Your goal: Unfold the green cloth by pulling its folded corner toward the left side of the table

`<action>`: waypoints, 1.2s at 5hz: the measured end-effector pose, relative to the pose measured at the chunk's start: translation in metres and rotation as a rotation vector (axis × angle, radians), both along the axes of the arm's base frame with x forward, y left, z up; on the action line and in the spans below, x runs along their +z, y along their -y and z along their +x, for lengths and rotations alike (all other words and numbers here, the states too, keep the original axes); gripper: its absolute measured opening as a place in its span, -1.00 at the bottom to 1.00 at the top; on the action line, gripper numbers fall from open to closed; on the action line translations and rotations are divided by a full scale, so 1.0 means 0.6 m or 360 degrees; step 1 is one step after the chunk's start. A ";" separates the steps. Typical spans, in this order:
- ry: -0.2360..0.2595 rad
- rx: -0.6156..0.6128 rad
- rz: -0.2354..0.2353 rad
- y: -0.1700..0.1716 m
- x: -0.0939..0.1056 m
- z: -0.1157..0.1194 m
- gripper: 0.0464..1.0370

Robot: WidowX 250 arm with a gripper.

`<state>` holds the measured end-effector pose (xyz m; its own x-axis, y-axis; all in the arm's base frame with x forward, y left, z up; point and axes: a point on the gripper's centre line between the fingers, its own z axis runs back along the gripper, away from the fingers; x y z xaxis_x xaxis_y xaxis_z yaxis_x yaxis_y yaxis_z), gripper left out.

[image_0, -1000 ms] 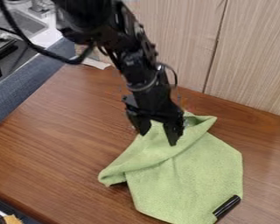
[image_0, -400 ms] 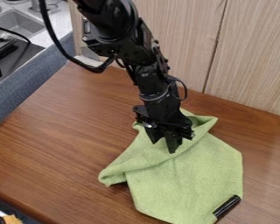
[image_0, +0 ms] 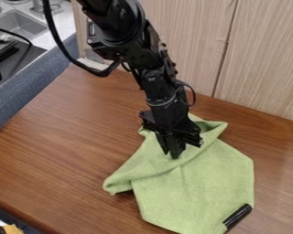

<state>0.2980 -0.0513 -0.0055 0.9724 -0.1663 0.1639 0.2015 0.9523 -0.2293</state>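
The black gripper [image_0: 174,155] points down over the upper part of a green cloth [image_0: 201,189], its two fingers drawn together and shut on the cloth near the upper fold. The cloth lies partly folded on the brown wooden table, with one corner poking out at the upper right and a folded flap at the left. A black, rounded bar-like object [image_0: 237,215] lies along the cloth's lower right edge. The gripper covers part of the cloth's top.
The wooden table [image_0: 69,141] meets a light wood-grain panel [image_0: 179,41] at the back. A blue-grey padded edge [image_0: 26,98] runs along the left, with a metal sink [image_0: 20,23] beyond it. At the bottom left corner is a small orange-brown item [image_0: 13,229].
The gripper has moved slightly right and down in the view since the first frame, and its fingers have come together. The lower part of the cloth and the black object have stayed put.
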 end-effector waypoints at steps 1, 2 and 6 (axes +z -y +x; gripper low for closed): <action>0.0076 -0.0006 -0.0021 -0.003 0.036 0.006 -0.98; 0.0191 0.0123 -0.0043 -0.043 0.080 0.009 -0.98; 0.0291 0.0661 -0.0120 -0.245 0.089 -0.068 -0.98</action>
